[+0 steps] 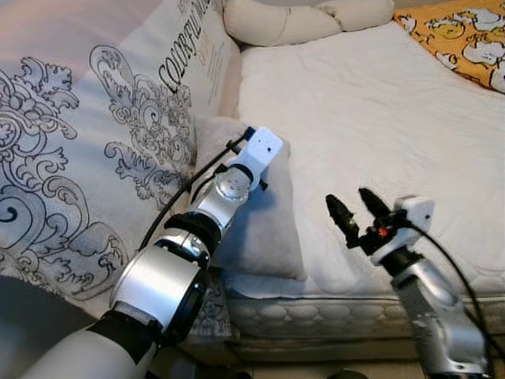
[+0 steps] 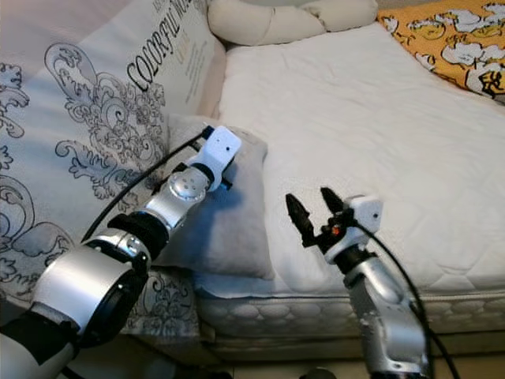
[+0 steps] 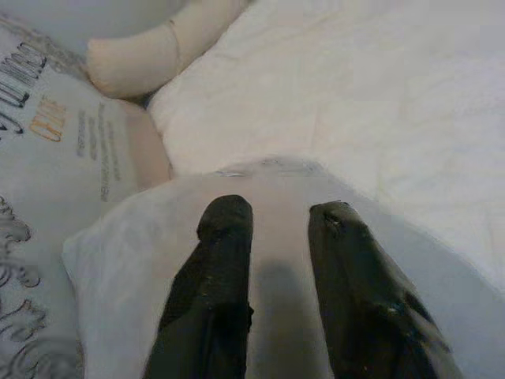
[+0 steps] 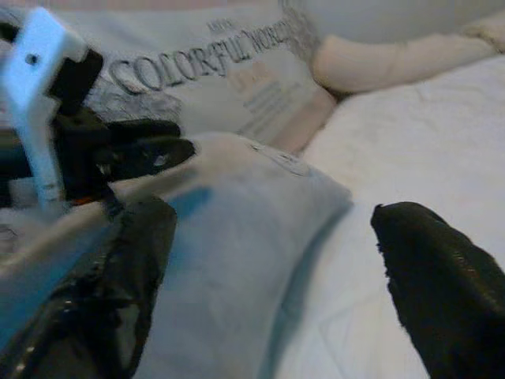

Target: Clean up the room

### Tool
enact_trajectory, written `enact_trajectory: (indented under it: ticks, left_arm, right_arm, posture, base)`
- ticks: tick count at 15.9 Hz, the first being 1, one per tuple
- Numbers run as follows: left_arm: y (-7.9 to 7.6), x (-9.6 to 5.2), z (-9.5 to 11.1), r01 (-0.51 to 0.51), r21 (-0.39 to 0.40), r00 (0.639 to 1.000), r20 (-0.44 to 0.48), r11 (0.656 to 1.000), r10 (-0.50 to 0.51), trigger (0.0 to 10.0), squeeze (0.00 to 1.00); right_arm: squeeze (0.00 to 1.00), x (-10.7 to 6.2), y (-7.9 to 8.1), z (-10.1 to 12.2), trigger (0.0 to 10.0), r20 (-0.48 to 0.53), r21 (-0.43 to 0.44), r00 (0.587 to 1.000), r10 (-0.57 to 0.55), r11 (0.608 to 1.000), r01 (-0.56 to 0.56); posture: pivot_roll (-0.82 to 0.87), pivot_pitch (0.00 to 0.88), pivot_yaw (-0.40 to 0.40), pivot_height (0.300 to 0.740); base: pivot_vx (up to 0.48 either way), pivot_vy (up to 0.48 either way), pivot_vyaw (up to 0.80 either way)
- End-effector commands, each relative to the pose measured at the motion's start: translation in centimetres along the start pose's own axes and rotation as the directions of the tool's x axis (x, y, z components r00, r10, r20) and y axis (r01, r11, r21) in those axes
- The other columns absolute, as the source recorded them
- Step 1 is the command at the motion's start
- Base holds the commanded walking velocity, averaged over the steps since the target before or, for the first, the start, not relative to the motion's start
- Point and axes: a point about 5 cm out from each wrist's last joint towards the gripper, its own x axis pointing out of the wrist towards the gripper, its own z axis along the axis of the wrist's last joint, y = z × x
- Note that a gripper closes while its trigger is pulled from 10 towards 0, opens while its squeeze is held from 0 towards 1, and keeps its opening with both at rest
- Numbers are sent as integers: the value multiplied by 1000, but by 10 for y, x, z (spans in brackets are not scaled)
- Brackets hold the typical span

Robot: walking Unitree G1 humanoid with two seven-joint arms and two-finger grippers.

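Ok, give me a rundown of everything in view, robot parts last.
grey pillow: one, pale grey, at the bed's left edge, against the printed bedding
mattress: one, white, quilted, bare across the middle
printed bedding: one, white with grey scrollwork and lettering, on the left
cream bolster: one, cream, far end of the mattress
yellow blanket: one, orange-yellow with cartoon print, far right corner
left end effector: fingers apart, above the grey pillow
right end effector: open, above the mattress's near edge
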Motion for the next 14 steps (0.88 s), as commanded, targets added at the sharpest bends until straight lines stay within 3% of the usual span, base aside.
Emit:
enact_trajectory:
  ticks: [1, 3, 5, 6, 7, 8, 12, 14]
  left_arm:
    - [15, 0, 12, -1, -62, 996, 85, 998, 7, 10000, 1000]
    - [18, -1, 20, 42, -144, 988, 152, 989, -20, 10000, 1000]
    - [30, -11, 24, 105, -288, 965, 259, 952, -28, 10000, 1000]
    - [37, -21, 18, 95, -310, 962, 273, 946, -7, 10000, 863]
    - [43, -33, 9, 49, -312, 963, 267, 949, 38, 10000, 812]
    - [49, -47, -2, -5, -334, 966, 243, 943, 91, 10000, 812]
    - [49, -82, -12, -52, -360, 970, 202, 932, 132, 10000, 812]
    - [45, -96, -10, -67, -294, 976, 179, 953, 124, 10000, 808]
  right_arm:
    - [1000, -1, 6, 5, 10000, 6, 14, 999, 54, 998, -54]
    - [1000, -3, 8, 8, 10000, -1, 13, 997, 80, 997, -80]
    - [1000, -5, 7, 12, 10000, -11, -11, 998, 68, 998, -69]
    - [1000, -3, 2, 14, 10000, -3, -27, 1000, 18, 999, -18]
    - [1000, 0, -3, 15, 10000, -5, -46, 998, -56, 997, 55]
    - [0, 4, -8, 13, 10000, -10, -66, 990, -137, 988, 136]
    - [0, 11, -7, 8, 10000, -22, -47, 973, -230, 972, 229]
    - [0, 13, -6, 4, 10000, -17, -29, 954, -300, 954, 299]
  posture:
    - [-172, 0, 175, 740]
    - [-171, 0, 173, 740]
    - [-158, 0, 155, 740]
    - [-144, 0, 144, 740]
    - [-134, 0, 136, 740]
    - [-118, 0, 122, 740]
    - [-90, 0, 87, 740]
    - [-73, 0, 69, 740]
  base:
    - [0, 0, 0]
    - [0, 0, 0]
    - [0, 0, 0]
    - [0, 0, 0]
    - [0, 0, 0]
    - [0, 0, 0]
    - [0, -361, 0]
    - [0, -480, 0]
